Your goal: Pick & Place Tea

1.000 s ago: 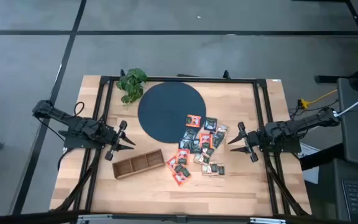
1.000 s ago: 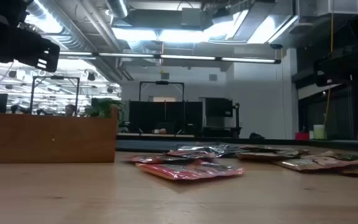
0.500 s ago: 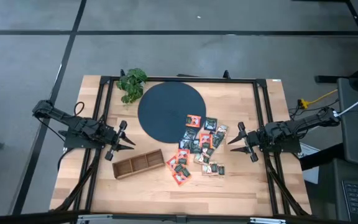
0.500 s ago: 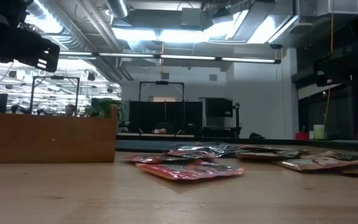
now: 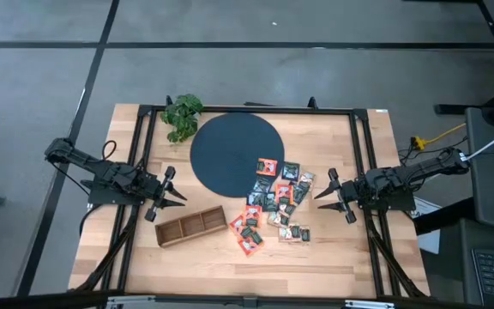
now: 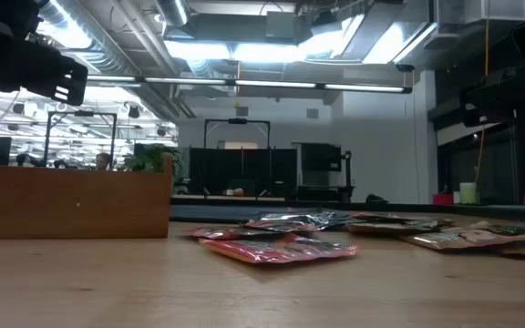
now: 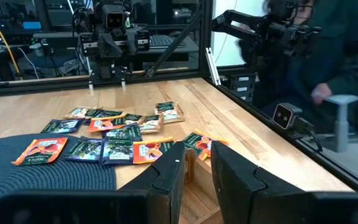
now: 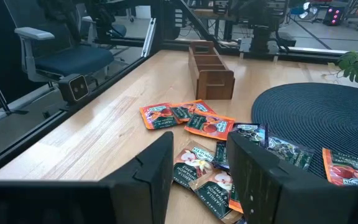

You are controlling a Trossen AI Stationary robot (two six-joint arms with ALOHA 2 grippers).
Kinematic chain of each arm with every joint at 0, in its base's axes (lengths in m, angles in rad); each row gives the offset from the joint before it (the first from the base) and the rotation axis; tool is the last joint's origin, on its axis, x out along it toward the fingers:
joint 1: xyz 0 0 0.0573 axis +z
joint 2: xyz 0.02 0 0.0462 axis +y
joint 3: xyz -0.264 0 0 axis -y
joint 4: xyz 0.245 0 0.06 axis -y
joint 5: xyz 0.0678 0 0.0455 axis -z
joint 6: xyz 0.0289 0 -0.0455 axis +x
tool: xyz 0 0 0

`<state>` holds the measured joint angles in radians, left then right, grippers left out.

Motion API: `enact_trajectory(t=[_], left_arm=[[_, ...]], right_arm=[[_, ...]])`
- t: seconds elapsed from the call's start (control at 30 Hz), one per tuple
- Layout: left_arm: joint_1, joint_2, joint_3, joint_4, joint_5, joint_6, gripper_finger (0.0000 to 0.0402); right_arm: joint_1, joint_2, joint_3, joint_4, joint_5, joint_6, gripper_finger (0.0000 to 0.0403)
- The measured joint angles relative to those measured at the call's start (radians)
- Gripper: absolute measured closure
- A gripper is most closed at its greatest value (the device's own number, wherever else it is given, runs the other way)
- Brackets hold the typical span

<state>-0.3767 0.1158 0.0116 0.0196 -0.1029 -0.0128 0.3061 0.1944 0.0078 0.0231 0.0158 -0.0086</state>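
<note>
Right now my left gripper (image 5: 178,196) waits at the left side of the table, fingers a little apart and holding nothing. My right gripper (image 5: 320,194) waits at the right side, fingers parted too, also holding nothing. The tea (image 5: 274,204) lies in a messy pile in the middle, with a few packets on the edge of the dark round mat (image 5: 230,150). The wooden tray (image 5: 190,226) sits just left of the pile. I think the packets overlap, so I could grab two at once. They are flat, so my fingers might slip off one.
</note>
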Motion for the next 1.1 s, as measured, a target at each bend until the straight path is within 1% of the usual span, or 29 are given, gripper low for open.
enact_trajectory(t=[0.6, 0.67, 0.7, 0.8, 0.87, 0.9, 1.1], left_arm=[[0.0, 0.0, 0.0, 0.0, 0.0, 0.0, 0.0327], [0.0, 0.0, 0.0, 0.0, 0.0, 0.0, 0.0327], [0.0, 0.0, 0.0, 0.0, 0.0, 0.0, 0.0327], [0.0, 0.0, 0.0, 0.0, 0.0, 0.0, 0.0327], [0.0, 0.0, 0.0, 0.0, 0.0, 0.0, 0.0327], [0.0, 0.0, 0.0, 0.0, 0.0, 0.0, 0.0327], [0.0, 0.0, 0.0, 0.0, 0.0, 0.0, 0.0327]], right_arm=[[-0.001, 0.0, 0.0, 0.0, 0.0, 0.0, 0.0251], [-0.001, 0.0, 0.0, 0.0, 0.002, -0.042, 0.0251], [-0.001, 0.0, 0.0, 0.003, 0.018, -0.079, 0.0251], [-0.001, 0.0, 0.0, 0.03, 0.154, -0.159, 0.0251], [-0.002, 0.0, 0.0, 0.033, 0.212, -0.18, 0.0251], [-0.001, 0.0, 0.0, 0.033, 0.225, -0.184, 0.0251], [-0.001, 0.0, 0.0, 0.034, 0.225, -0.169, 0.0251]])
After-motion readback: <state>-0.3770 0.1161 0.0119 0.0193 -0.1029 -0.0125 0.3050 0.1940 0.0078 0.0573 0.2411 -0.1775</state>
